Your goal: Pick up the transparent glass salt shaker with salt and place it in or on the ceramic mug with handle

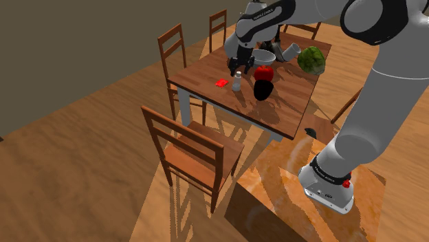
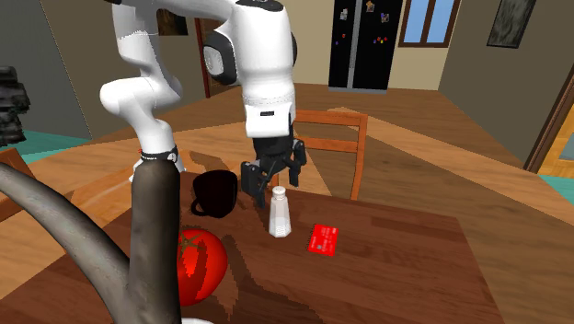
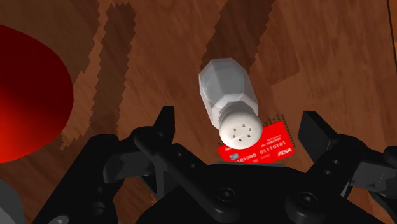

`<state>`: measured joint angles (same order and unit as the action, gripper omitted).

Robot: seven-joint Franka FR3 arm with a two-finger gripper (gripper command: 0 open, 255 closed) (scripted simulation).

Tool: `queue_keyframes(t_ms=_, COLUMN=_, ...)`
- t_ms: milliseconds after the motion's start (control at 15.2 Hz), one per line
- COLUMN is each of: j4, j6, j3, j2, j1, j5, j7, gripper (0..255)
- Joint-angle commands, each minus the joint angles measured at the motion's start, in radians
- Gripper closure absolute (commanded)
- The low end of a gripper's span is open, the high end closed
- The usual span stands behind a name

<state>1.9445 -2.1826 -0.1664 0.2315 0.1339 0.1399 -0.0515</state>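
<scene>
- While the gripper [image 2: 273, 175] hovers over the wooden table [image 2: 414, 267], its fingers stand apart, clasping nothing.
- The salt shaker [image 2: 279, 214] stands upright beneath them, between the dark mug [image 2: 216, 191] and a red card [image 2: 324, 239].

In the wrist view, the salt shaker [image 3: 228, 89] covers part of the red card [image 3: 270, 143]; the edge cuts off the red fruit [image 3: 25, 95].
</scene>
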Motion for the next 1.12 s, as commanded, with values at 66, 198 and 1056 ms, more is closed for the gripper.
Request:
queue_keyframes(t_ms=66, j4=0.008, j6=-0.011, j3=0.0, j2=0.003, j1=0.0, j5=0.002, j7=-0.002, gripper=0)
queue_keyframes(t_ms=198, j4=0.008, j6=-0.011, j3=0.0, j2=0.003, j1=0.0, j5=0.002, j7=-0.002, gripper=0)
queue_keyframes(t_ms=1056, j4=0.008, j6=-0.011, j3=0.0, j2=0.003, j1=0.0, j5=0.002, j7=-0.002, gripper=255)
